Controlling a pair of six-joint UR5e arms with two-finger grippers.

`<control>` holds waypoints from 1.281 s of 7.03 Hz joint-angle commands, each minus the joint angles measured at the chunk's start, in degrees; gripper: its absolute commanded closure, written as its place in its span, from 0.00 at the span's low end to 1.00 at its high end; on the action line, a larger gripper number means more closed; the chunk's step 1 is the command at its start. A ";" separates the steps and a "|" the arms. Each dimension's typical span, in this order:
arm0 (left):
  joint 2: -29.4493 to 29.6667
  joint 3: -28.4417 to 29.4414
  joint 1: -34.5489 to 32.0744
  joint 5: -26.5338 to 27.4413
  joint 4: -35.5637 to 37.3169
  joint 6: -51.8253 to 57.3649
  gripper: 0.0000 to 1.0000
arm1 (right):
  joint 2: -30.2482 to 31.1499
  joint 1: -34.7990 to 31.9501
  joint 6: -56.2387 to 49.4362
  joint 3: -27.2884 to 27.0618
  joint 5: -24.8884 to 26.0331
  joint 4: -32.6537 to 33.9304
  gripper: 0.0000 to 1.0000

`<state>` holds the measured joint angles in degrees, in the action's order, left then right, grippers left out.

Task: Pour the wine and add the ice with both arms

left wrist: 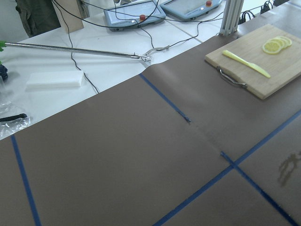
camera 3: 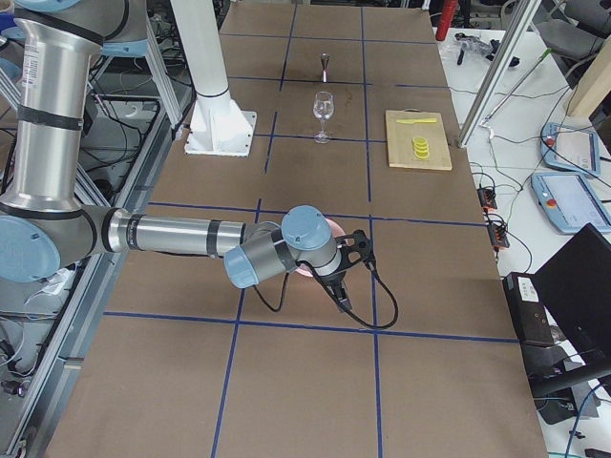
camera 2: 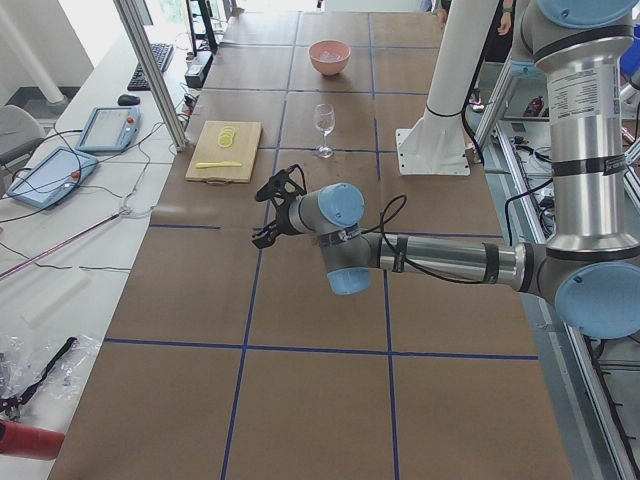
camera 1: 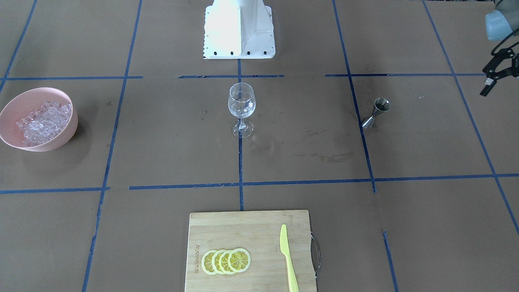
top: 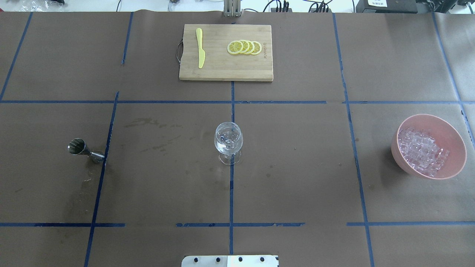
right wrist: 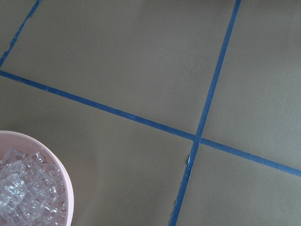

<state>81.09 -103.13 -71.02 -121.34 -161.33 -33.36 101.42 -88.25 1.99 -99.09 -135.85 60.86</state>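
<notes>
1. Table: brown paper cover, blue tape grid.
2. Left arm: stretched low over the table, well to the left of the wine glass. Left gripper: fingers spread apart, nothing between them.
3. Right arm: stretched low, well to the right of the glass. Right gripper: points downward. It is spread wide open, and no object is seen in it.
4. Pedestal: white, on the robot's side of the glass.
5. Cutting board: wooden, metal handle, beyond the glass, away from the robot.
6. Bowl: pink, well to the right of the glass.
7. Wine glass: clear, stemmed, upright on a tape line at mid-table. Contents cannot be told.
8. Knife: yellow plastic, flat on the board, on the side left of the glass.
9. Jigger: metal, double-coned, upright, well to the left of the glass.
10. Lemon slices: four, overlapping in a row on the board, beyond the glass.
11. Ice: many small clear cubes heaped in the bowl.
</notes>
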 commanded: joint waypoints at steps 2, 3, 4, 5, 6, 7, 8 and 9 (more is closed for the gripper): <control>-3.19 -6.88 23.84 31.07 -0.30 -15.57 0.00 | 0.09 0.01 0.03 0.65 -0.03 -0.31 0.00; -5.83 -9.08 30.35 40.83 -0.30 -17.51 0.00 | 0.18 0.01 0.03 0.65 -0.03 -0.31 0.00; -6.29 -9.28 35.29 49.19 -0.30 -18.58 0.00 | 0.18 0.01 0.03 0.74 -0.03 -0.31 0.00; -6.38 -9.28 42.21 60.15 -0.13 -19.20 0.00 | 0.27 0.01 0.03 0.74 -0.03 -0.31 0.00; -6.47 -9.02 47.94 68.00 0.05 -20.94 0.00 | 0.36 0.01 0.03 0.91 -0.03 -0.31 0.00; -6.47 -8.06 53.57 76.00 0.14 -22.18 0.00 | 0.36 0.01 0.03 1.00 -0.03 -0.31 0.00; -6.29 -5.96 57.71 81.65 0.14 -24.10 0.00 | 0.45 0.01 0.03 1.09 -0.03 -0.31 0.00; -5.68 -3.77 60.19 85.36 0.14 -25.78 0.00 | 0.53 0.01 0.03 1.09 -0.03 -0.31 0.00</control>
<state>74.89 -109.34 -14.90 -41.83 -161.21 -57.06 101.86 -88.24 2.02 -98.05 -135.88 60.56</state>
